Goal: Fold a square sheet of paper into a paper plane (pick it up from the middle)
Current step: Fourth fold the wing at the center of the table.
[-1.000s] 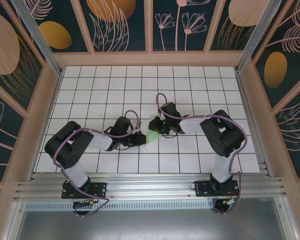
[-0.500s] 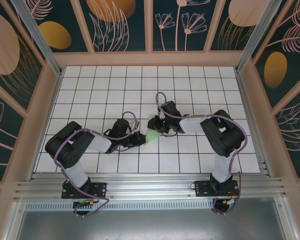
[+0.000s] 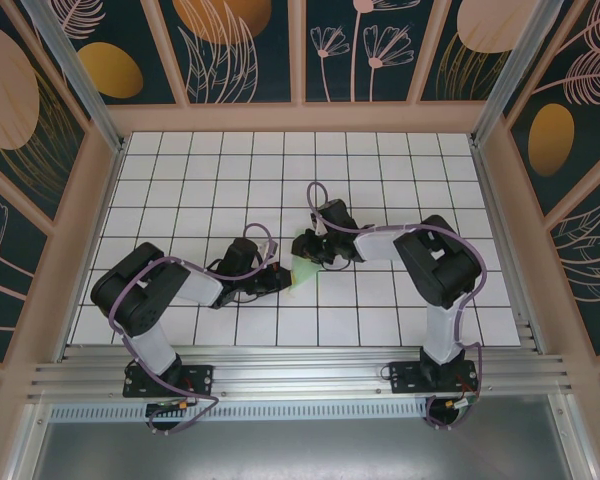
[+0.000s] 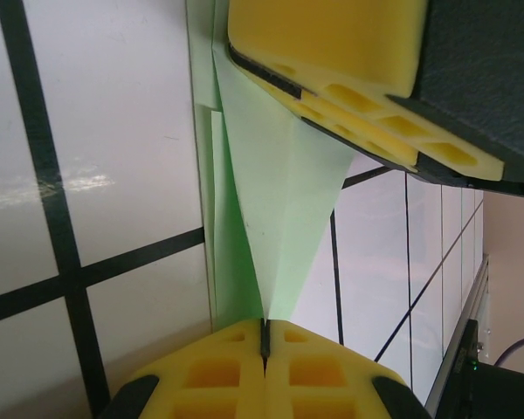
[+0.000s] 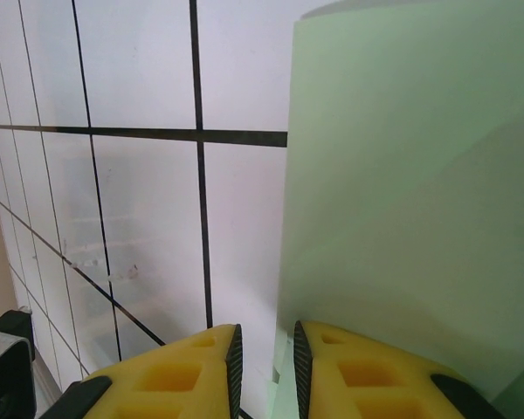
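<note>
From above, the left gripper [image 3: 278, 281] and the right gripper [image 3: 308, 250] meet nose to nose over the middle of the tiled table [image 3: 400, 170]. The green paper [image 3: 303, 272] lies in the small space between their fingertips, touching both. This looks like a two-ended hold, one arm anchoring the work while the other sets a crease. The only thing here that encloses anything is the walled booth [image 3: 92, 200], and it holds the table, the two arms and the paper. In the left wrist view, the left gripper [image 4: 264, 336] has its yellow pads pressed flat together. The narrow tip of the green paper [image 4: 279, 201] runs straight into their seam, so that point is pinched. The paper widens away from these fingers, layered with a crease down it, and lies low over a white tile [image 4: 113, 131]. At its far, wide end it passes under the yellow finger of the right gripper [image 4: 332, 52], probably to keep the layers from springing open. In the right wrist view, the right gripper [image 5: 264, 349] has its pads part open with a clear gap between them. The long straight edge of the green paper [image 5: 402, 175] runs into that gap and over the right-hand pad, but the pads do not nip that edge. A bare tile [image 5: 140, 70] lies beyond the other finger.
</note>
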